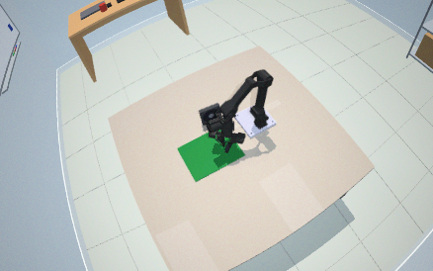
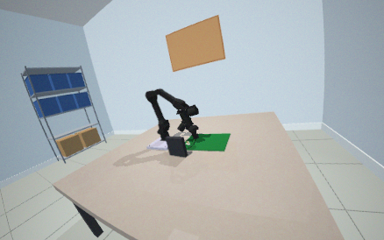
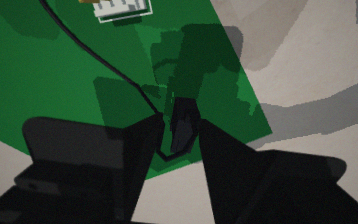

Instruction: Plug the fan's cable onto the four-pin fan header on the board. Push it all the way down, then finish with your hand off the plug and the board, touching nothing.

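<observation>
The green board [image 1: 199,165] [image 2: 217,142] [image 3: 11,95] lies flat on the table. The white header [image 3: 123,9] with grey pins is at the top of the wrist view, cut off by the frame edge. The black plug [image 3: 185,127] is over the board's near corner, between the fingertips in the wrist view. Its thin black cable [image 3: 98,56] runs up left and loops beside the plug. My gripper [image 1: 225,146] [image 2: 195,136] [image 3: 181,120] is low over the board, partly closed around the plug. Green shows between the left finger and the plug, so it is not clamped.
The black square fan [image 1: 210,116] [image 2: 177,146] stands beside the board. The arm's base is on a pale plate [image 1: 245,128] [image 2: 155,144] near the board's edge. The arm's shadow falls over the board and the table [image 1: 233,213] [image 2: 251,188].
</observation>
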`<act>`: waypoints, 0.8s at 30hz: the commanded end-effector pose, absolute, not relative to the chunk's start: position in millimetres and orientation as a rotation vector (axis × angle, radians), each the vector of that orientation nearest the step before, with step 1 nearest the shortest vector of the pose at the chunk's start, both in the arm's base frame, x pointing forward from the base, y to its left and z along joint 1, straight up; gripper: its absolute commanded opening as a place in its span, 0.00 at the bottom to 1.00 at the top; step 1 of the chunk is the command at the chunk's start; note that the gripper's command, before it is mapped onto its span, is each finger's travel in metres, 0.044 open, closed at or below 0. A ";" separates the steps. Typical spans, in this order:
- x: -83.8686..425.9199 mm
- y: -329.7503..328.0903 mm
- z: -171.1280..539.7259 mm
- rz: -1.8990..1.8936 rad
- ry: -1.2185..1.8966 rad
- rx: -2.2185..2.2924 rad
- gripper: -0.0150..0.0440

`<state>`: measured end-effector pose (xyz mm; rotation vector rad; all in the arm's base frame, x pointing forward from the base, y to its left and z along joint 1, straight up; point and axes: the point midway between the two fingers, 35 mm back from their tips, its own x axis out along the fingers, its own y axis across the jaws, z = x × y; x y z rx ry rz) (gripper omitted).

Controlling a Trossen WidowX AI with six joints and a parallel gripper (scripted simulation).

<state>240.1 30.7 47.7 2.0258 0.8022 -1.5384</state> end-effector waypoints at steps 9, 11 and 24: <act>240.0 30.7 48.0 -1.539 0.802 2.026 0.38; 240.0 30.7 48.0 -1.539 0.802 2.026 0.36; 244.1 30.9 80.9 -1.540 0.802 2.028 0.25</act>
